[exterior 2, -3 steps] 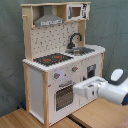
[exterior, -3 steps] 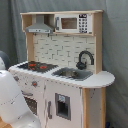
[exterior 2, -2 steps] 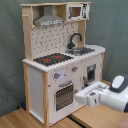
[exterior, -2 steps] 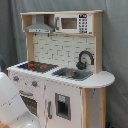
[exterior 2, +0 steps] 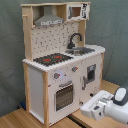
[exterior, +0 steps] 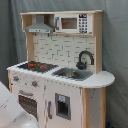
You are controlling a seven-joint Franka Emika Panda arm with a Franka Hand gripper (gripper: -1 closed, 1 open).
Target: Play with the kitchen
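So the kitchen (exterior: 57, 75) (exterior 2: 62, 62) is a big white and pale-wood toy unit standing on a wooden floor (exterior 2: 20, 119) in front of a grey-green curtain (exterior 2: 11, 55), and it pretty much fills both exterior views; on its worktop there's the black stovetop (exterior: 36, 65) (exterior 2: 52, 58) with red rings, and beside that, further from the hob end, the sink (exterior: 74, 74) (exterior 2: 83, 50) with a curved black faucet (exterior: 85, 58) (exterior 2: 75, 39) rising at the back of it; above the stovetop hangs the grey hood (exterior: 40, 26) (exterior 2: 49, 20), and next to the hood, over the sink, sits a little microwave (exterior: 73, 23) (exterior 2: 77, 11) on the top shelf; the back wall reads as white brick pattern in the first exterior view and as a dotted pegboard in the second exterior view; below the stovetop are a couple of knobs (exterior 2: 58, 76) and then the oven door (exterior: 28, 105) (exterior 2: 64, 95) with its dark window, which looks shut; the robot's white arm end with the gripper (exterior 2: 90, 109) is low down in front of the kitchen, near the base below the sink side, apart from the cabinet as far as I can see; honestly can't tell if its fingers are spread or closed, or holding anything; in the first exterior view only a white chunk of the arm (exterior: 11, 111) shows, beside the oven door.
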